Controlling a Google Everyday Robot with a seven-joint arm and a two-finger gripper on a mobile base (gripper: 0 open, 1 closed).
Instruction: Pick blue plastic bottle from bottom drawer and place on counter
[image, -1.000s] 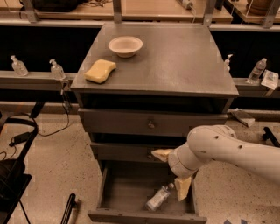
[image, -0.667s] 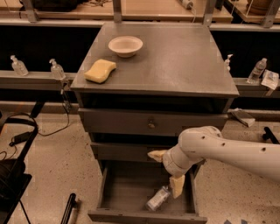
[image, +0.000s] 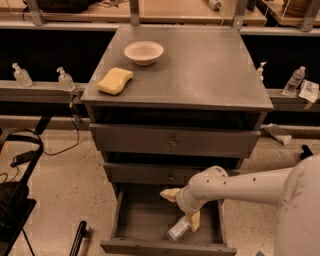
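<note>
Shifted since a second ago: my arm (image: 240, 184) has swung leftward and lower, bringing my gripper (image: 182, 207) further across the bottom drawer (image: 142, 222). The blue plastic bottle (image: 178, 231) lies where it lay.

Far left:
- First pump bottle (image: 21, 75) and second pump bottle (image: 65, 79), both upright on the grey ledge (image: 35, 91) behind the cabinet.
- Black cable (image: 57, 149) trailing over the speckled floor (image: 75, 190).

On the counter (image: 200, 70), left half:
- Yellow sponge (image: 115, 80), near the front left corner.
- Pale bowl (image: 144, 52), behind the sponge and apart from it.

Below the counter:
- Two shallow knobbed drawers, upper drawer (image: 150, 141) and middle drawer (image: 140, 173), both slightly open.
- Bottom drawer, pulled out.

Inside the bottom drawer:
- My gripper, low over the right half. My yellow fingers (image: 170, 194) are spread wide apart and hold nothing. One points left near the back of the drawer. The other reaches down to the far end of the blue plastic bottle, and I cannot tell whether it touches.
- Blue plastic bottle, on its side on the drawer floor, right of centre and near the front wall, lying at a slant.

Right:
- Third pump bottle (image: 260, 71) and a small water bottle (image: 295, 80), upright on the ledge beyond the cabinet.
</note>
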